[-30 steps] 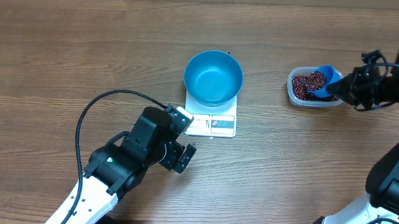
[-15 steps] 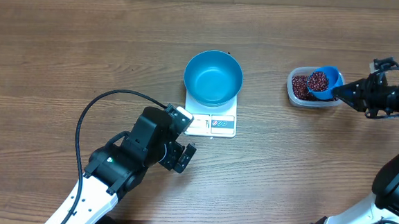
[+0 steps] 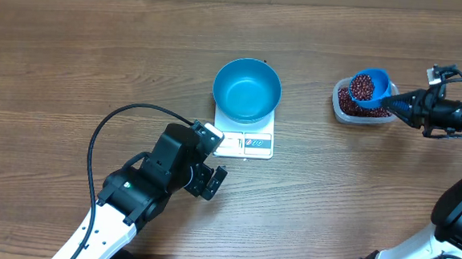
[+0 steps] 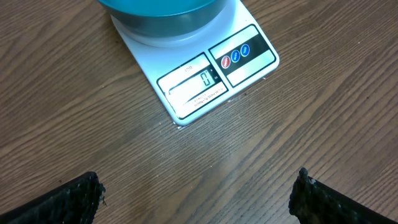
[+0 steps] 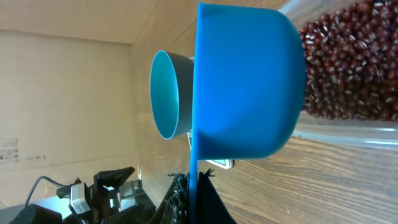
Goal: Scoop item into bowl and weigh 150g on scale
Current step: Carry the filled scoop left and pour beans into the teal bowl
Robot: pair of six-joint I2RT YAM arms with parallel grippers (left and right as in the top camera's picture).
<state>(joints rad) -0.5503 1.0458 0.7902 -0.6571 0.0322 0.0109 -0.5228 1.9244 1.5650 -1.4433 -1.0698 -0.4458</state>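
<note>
The bright blue bowl [image 3: 247, 90] stands empty on the white scale [image 3: 244, 145] at mid-table. To the right, a clear tub [image 3: 338, 106] holds dark red-brown beans [image 3: 352, 101]. My right gripper [image 3: 405, 100] is shut on the handle of a small blue scoop [image 3: 369, 86], which is heaped with beans and held level just above the tub's far side. The right wrist view shows the scoop [image 5: 249, 81] from below, the beans [image 5: 348, 68] beside it and the bowl [image 5: 165, 93] beyond. My left gripper [image 3: 212, 180] rests open in front of the scale [image 4: 205, 81], its jaws wide apart with nothing between them.
A black cable [image 3: 106, 130] loops over the table left of my left arm. Bare wood surrounds the scale and the tub. The table's far edge [image 3: 239, 3] runs along the top of the overhead view.
The scoop has come up out of the tub's beans, now filled and level, and shifted slightly toward the far side. My right arm drew back to the right. The left arm has not moved.
</note>
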